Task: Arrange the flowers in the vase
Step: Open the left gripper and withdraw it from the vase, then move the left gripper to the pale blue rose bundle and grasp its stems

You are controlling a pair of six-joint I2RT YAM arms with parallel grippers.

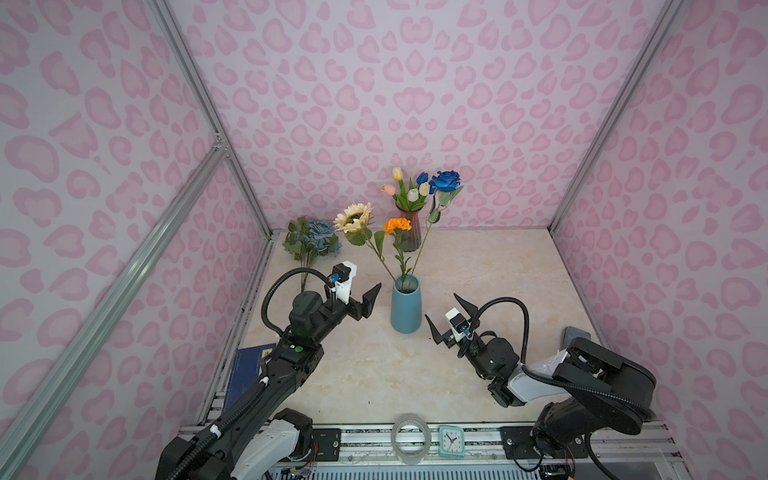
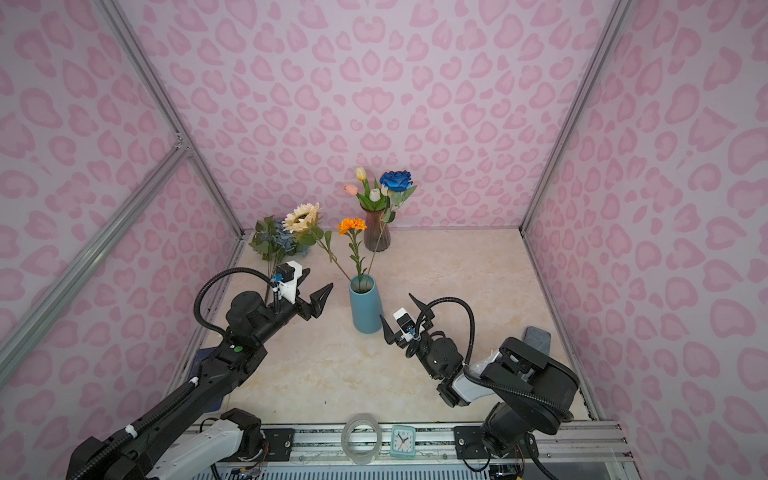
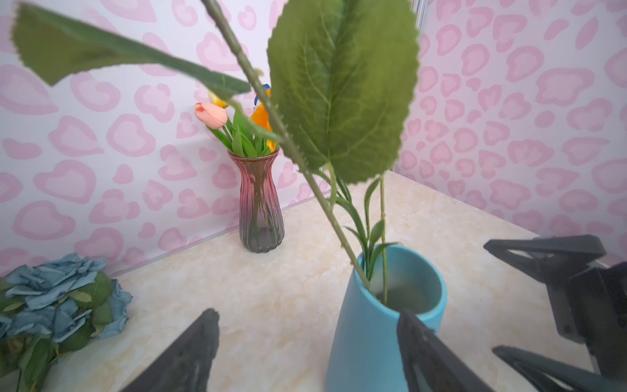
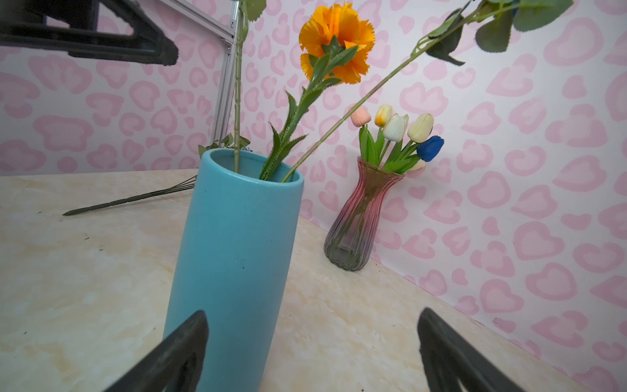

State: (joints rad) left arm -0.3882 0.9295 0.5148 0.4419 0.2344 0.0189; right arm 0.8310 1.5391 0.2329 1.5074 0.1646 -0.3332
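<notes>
While three flowers (image 1: 397, 225) stand in the blue vase (image 1: 406, 307), the dusty-blue rose bunch (image 1: 312, 241) lies far left on the tabletop (image 1: 478, 270), stalks pointing near, just beyond the left end effector (image 2: 320, 277), spread empty like the right end effector (image 1: 440, 306).

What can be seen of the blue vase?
The blue vase is a tall, matte, ceramic-looking tube, slightly narrower at its open mouth. It stands upright near the middle of the table and holds three stems that lean outward: beige daisy, orange bloom and blue rose. The left gripper and right gripper flank it, both open, neither touching it.
</notes>
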